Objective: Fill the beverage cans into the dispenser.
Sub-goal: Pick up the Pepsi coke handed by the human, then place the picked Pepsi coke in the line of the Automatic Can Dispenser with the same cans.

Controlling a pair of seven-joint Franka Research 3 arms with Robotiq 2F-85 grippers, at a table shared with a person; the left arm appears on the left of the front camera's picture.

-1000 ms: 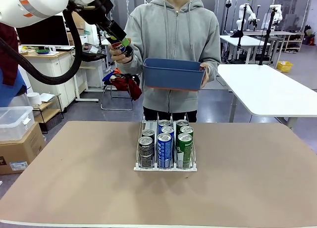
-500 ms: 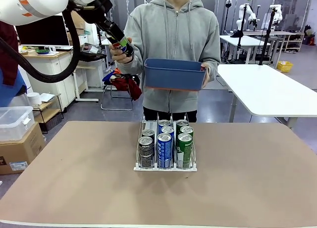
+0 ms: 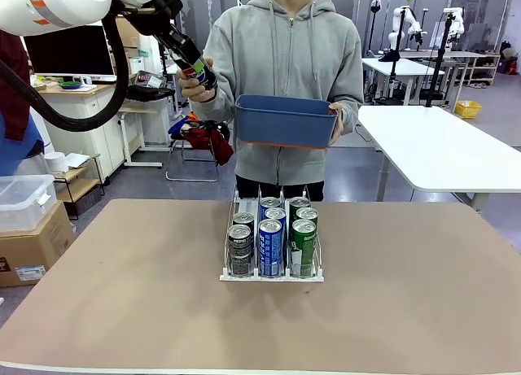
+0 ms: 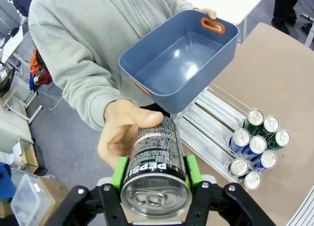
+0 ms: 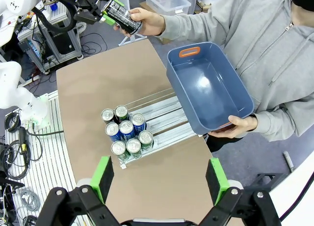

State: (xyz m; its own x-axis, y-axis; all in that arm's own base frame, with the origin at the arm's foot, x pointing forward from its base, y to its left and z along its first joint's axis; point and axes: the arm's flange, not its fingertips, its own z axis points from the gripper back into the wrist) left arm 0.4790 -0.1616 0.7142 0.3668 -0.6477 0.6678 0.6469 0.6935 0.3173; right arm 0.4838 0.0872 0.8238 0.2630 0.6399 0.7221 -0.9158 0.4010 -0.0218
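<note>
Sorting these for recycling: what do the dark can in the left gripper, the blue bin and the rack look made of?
Dark can: apparently aluminium, with a shiny silver pull-tab top and printed sides. Blue bin: looks like moulded plastic, smooth with a soft sheen and an orange handle. Three-lane rack: seemingly clear plastic dividers, see-through, on a white base. The left gripper clamps the can.
</note>
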